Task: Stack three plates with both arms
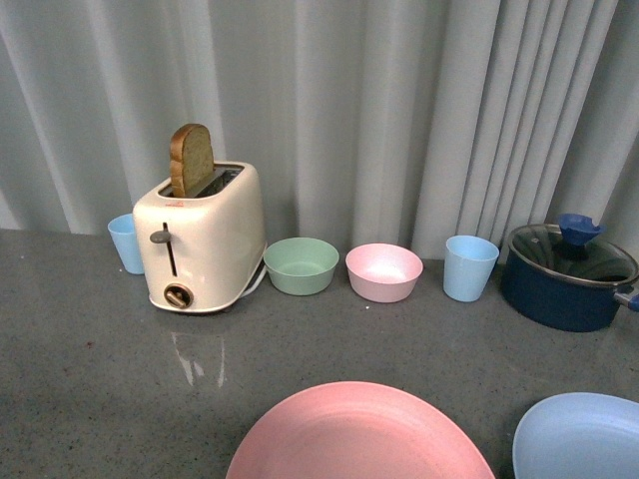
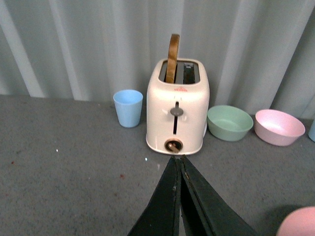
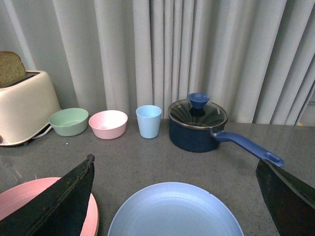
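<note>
The right end effector [image 3: 174,161] is spread wide and holds nothing. The light blue plate [image 3: 174,211] lies flat on the counter [image 1: 100,379] just beneath it, roughly centred between its two fingers. The pink plate [image 3: 29,189] lies close beside that plate, partly under the finger on that side. The left end effector [image 2: 177,164] has its fingers pressed together and is empty, with only an edge of the pink plate showing off to its side and the toaster [image 2: 177,113] straight ahead of it. The beige plate appears in no view, so its place cannot be told. The likely trouble is the grip. These plates are shallow and lie flush on a smooth counter, so a finger that comes down on the rim instead of under it would probably push the plate away. With the two plates this close, the finger nearest the pink plate could land on it or nudge it. The left end effector must open before it can take anything. The blue pot [image 3: 197,125] stands well beyond the right end effector, with its handle pointing out to one side, so a wide swing could catch it.
</note>
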`<control>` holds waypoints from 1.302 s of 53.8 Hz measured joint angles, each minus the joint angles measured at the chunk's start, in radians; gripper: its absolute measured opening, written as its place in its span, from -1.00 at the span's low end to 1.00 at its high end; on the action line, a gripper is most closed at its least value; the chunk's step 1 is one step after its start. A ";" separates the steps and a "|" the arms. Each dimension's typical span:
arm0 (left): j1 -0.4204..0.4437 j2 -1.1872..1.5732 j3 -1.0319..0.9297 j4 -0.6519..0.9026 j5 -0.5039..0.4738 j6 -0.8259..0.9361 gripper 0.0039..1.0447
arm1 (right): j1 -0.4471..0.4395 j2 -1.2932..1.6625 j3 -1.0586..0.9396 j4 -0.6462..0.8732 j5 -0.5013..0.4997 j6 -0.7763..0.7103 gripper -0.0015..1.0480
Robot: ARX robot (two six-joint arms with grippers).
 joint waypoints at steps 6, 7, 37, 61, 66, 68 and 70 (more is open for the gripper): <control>0.045 -0.079 -0.047 -0.043 0.069 0.001 -0.94 | 0.000 0.000 0.000 0.000 0.000 0.000 0.86; 0.052 -0.097 -0.053 -0.052 0.069 0.001 -0.94 | 0.000 0.000 0.000 0.000 0.000 0.000 0.86; 0.071 -0.599 -0.144 -0.436 0.072 0.001 -0.94 | 0.000 0.000 0.000 0.000 0.000 0.000 0.86; 0.071 -0.871 -0.145 -0.687 0.072 0.001 -0.94 | 0.000 0.000 0.000 0.000 0.000 0.000 0.86; 0.071 -0.915 -0.145 -0.731 0.072 0.001 -0.94 | 0.000 0.000 0.000 0.000 0.000 0.000 0.86; 0.071 -0.931 -0.145 -0.746 0.072 0.001 -0.94 | 0.000 0.000 0.000 0.000 0.000 0.000 0.86; 0.071 -0.948 -0.145 -0.762 0.073 0.001 -0.94 | 0.000 0.000 0.000 0.000 0.000 0.000 0.86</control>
